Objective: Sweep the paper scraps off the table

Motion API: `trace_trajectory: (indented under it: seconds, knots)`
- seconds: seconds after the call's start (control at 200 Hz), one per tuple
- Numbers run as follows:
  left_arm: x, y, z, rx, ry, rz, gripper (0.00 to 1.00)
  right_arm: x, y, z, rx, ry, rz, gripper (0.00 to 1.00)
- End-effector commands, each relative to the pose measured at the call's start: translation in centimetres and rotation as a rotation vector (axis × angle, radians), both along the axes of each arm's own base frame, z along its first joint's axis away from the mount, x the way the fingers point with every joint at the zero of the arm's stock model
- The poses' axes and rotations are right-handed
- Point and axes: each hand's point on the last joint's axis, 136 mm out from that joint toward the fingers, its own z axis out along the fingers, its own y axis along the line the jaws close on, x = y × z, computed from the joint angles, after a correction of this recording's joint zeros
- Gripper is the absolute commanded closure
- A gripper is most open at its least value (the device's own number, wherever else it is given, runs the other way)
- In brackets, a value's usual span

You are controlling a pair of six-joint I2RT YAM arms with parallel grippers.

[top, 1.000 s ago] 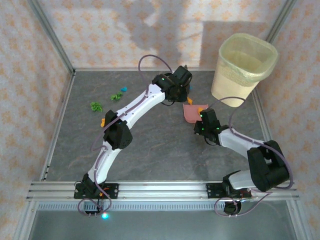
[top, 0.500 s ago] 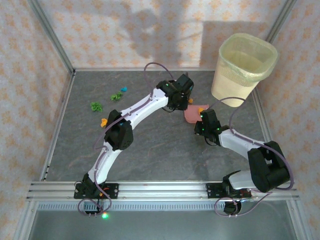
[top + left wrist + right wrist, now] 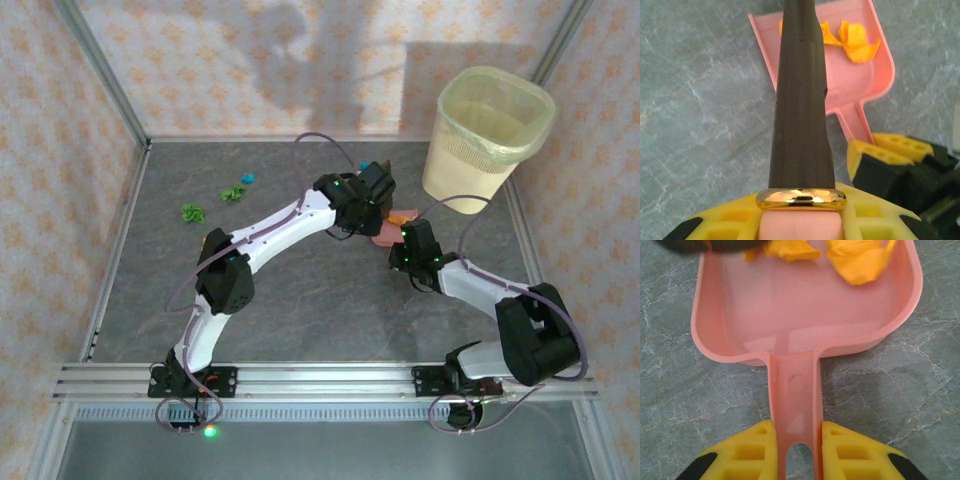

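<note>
My left gripper is shut on a brush with dark bristles, a gold band and a pink handle. The bristle tip reaches over the mouth of the pink dustpan, which lies flat on the table. My right gripper is shut on the dustpan's handle. Orange paper scraps lie at the pan's open edge, close to the brush tip. More paper scraps lie at the far left of the table: two green ones and a teal one. Another teal scrap peeks out behind the left wrist.
A tall pale bin with a yellowish liner stands at the table's far right corner, just beyond the dustpan. Aluminium rails and patterned peach walls close in the table on the left, the back and the right.
My left arm has swung right and towards me, bringing the brush up to the dustpan's mouth and the orange scraps with it. My right gripper and the dustpan have stayed put.
</note>
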Motion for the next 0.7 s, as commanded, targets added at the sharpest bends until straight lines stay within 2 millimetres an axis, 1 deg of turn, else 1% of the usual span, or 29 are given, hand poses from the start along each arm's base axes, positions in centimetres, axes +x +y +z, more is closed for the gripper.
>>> trace_trajectory:
  seconds: [0.0,0.135,0.21,0.3,0.33,0.34,0.35,0.395,0.505,0.631,0.696]
  knots:
    - [-1.6,-0.2,2.5,-0.049,-0.025,-0.013,1.00,-0.5,-0.9,-0.5,-0.030,0.004,-0.013,1.00]
    - [-2.6,0.1,3.1,-0.060,-0.033,-0.012,1.00,-0.6,-0.8,-0.6,-0.027,0.004,-0.011,1.00]
    - [-2.9,0.2,4.1,-0.083,-0.048,-0.009,1.00,-0.7,-0.8,-0.6,-0.027,0.003,-0.006,1.00]
    - [-3.0,0.8,5.8,-0.106,-0.085,0.002,1.00,-0.7,-0.7,-0.5,-0.024,-0.003,-0.003,1.00]
    - [-2.9,1.0,5.6,-0.097,-0.089,0.011,1.00,-0.7,-0.8,-0.5,-0.022,-0.003,-0.003,1.00]
    - [-3.0,1.2,6.8,-0.115,-0.108,0.013,1.00,-0.7,-0.7,-0.5,-0.022,-0.004,-0.001,1.00]
    - [-3.1,1.4,7.2,-0.120,-0.118,0.017,1.00,-0.7,-0.7,-0.5,-0.022,-0.004,-0.001,1.00]
    - [-3.1,2.0,8.1,-0.124,-0.145,0.031,1.00,-0.7,-0.8,-0.4,-0.022,-0.009,-0.003,1.00]
    - [-3.0,3.6,9.6,-0.127,-0.206,0.077,1.00,-0.7,-0.7,-0.2,-0.016,-0.024,0.002,1.00]
    - [-3.4,5.2,10.5,-0.140,-0.252,0.119,1.00,-0.6,-0.8,-0.2,-0.021,-0.031,0.001,1.00]
    - [-3.4,6.4,11.0,-0.134,-0.282,0.161,1.00,-0.6,-0.8,-0.2,-0.022,-0.036,0.003,1.00]
